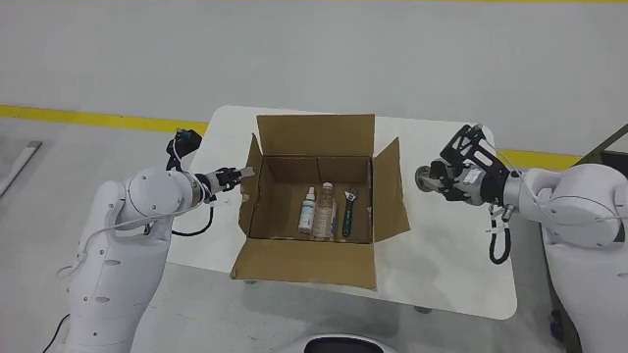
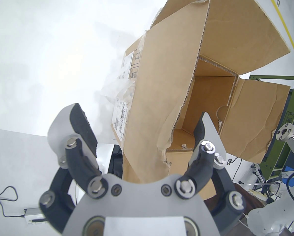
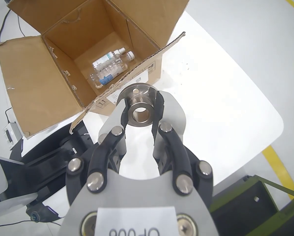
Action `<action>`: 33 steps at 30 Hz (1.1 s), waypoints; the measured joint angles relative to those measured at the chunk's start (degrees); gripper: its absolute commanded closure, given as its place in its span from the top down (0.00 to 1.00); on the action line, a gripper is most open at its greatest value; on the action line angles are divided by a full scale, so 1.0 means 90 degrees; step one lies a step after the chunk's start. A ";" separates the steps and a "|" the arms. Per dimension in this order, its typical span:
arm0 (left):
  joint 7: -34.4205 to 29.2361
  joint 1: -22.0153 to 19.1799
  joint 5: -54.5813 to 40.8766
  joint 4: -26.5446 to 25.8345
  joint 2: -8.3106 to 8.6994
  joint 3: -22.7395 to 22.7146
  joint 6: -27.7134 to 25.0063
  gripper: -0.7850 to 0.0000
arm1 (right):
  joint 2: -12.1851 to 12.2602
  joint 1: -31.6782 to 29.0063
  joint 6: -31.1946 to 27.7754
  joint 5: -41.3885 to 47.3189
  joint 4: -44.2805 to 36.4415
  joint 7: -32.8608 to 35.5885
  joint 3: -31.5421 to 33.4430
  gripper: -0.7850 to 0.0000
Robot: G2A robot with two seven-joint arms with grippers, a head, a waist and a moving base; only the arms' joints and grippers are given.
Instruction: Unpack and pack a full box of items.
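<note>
Top view: left of centre in the frame, the left gripper (image 1: 242,172) is at the edge of the box's left flap (image 1: 251,175). In the left wrist view its fingers (image 2: 84,126) are spread wide with the torn flap standing between them; I cannot tell whether either pad touches the cardboard.

The box (image 1: 304,260) stands at mid-frame on the white table (image 1: 461,275), with all four flaps folded out. On its floor lie two bottles (image 1: 316,212) side by side, caps toward the top of the frame. Just right of them is a green tool (image 1: 348,214), close to the right wall.

Right of the box, apart from its right flap and above the table, the right gripper (image 1: 424,178) is clamped on a metal bushing (image 3: 140,110). In the right wrist view, its bore faces the camera and a finger presses each side.
</note>
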 measured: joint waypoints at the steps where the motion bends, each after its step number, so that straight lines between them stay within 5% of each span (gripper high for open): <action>1: 0.0000 0.0000 0.0000 0.0000 0.0000 0.0000 0.0000 1.00 | 0.0000 -0.0001 0.0000 0.0000 0.0000 0.0000 0.0001 0.00; 15: 0.0000 0.0000 0.0000 0.0000 0.0000 0.0000 0.0000 1.00 | 0.0006 0.0281 -0.0457 0.0713 -0.0373 -0.0793 -0.0514 0.00; 21: 0.0000 0.0000 0.0000 0.0000 0.0000 0.0000 0.0000 1.00 | -0.0123 0.1214 -0.0547 0.0555 -0.0084 -0.1196 -0.1818 0.00; 33: 0.0000 0.0000 0.0000 0.0000 0.0000 0.0000 0.0000 1.00 | -0.0820 0.3029 0.0137 -0.0236 0.2589 -0.1783 -0.4845 0.00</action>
